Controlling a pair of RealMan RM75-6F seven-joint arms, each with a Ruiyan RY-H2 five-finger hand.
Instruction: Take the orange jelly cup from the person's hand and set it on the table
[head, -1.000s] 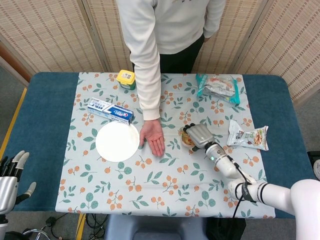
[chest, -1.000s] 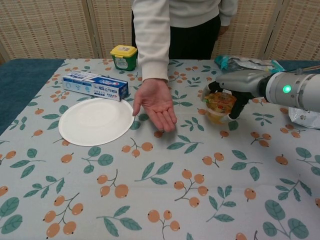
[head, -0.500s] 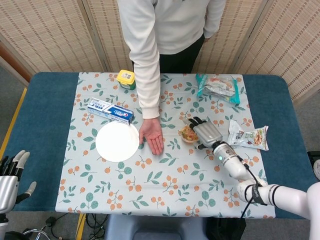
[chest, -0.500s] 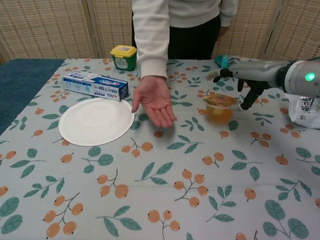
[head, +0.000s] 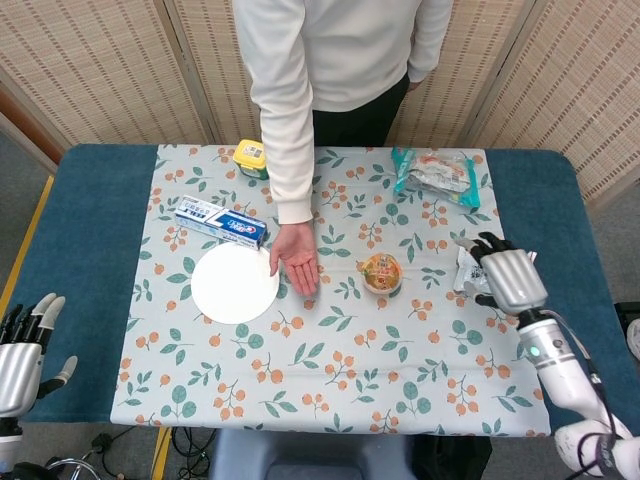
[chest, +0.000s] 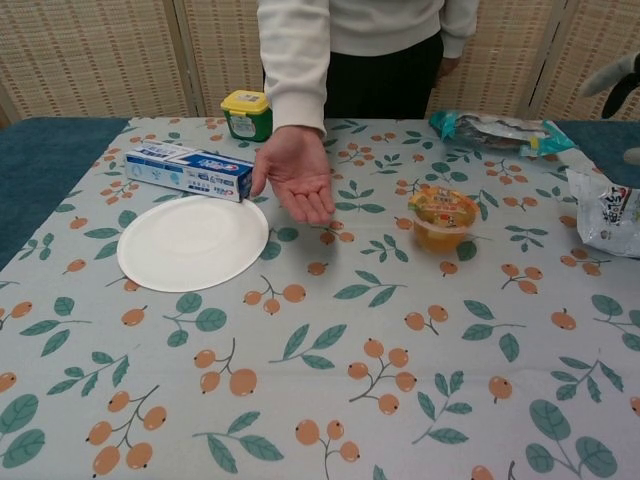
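Note:
The orange jelly cup (head: 381, 272) (chest: 442, 217) stands upright on the flowered tablecloth, free of any hand. The person's hand (head: 296, 266) (chest: 295, 174) hovers empty and palm up, to the left of the cup. My right hand (head: 508, 279) is open with fingers apart, well to the right of the cup, over a snack bag; in the chest view only its fingertips (chest: 622, 78) show at the top right edge. My left hand (head: 25, 350) hangs open off the table's left front corner.
A white plate (head: 235, 283) lies left of the person's hand, with a toothpaste box (head: 221, 223) behind it. A yellow-lidded tub (head: 252, 157) stands at the back. Snack bags lie at the back right (head: 436, 172) and at the right (chest: 607, 214).
My right hand rose from beside the jelly cup and pulled away to the right. The cup stays on the table. The person's hand drew back a little.

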